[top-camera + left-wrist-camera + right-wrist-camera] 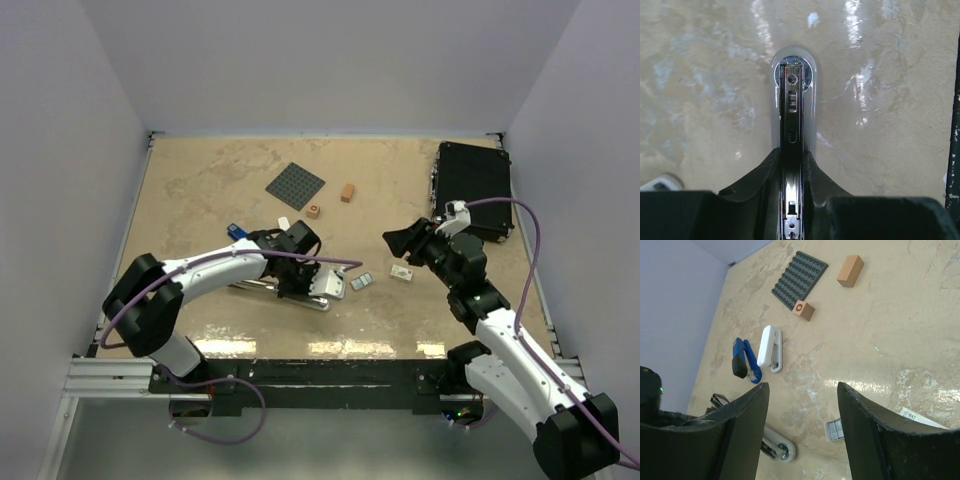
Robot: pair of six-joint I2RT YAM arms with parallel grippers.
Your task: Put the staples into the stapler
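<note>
A: Why is the left end effector [791,172] clamping the stapler [791,100]?

B: It's moving it, opened, on the tabletop [880,125], I'd judge. The right end effector [802,390] is hovering wide near the staples [834,430], which are lying just beside the stapler.

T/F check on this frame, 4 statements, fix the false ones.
1. The left gripper is shut on the chrome stapler. True.
2. The right gripper holds the staple box. False: it is open and the box lies on the table.
3. Two orange blocks lie by the grey baseplate. True.
4. The grey tray sits inside the stapler. False: it lies on the table, between stapler and box.
</note>
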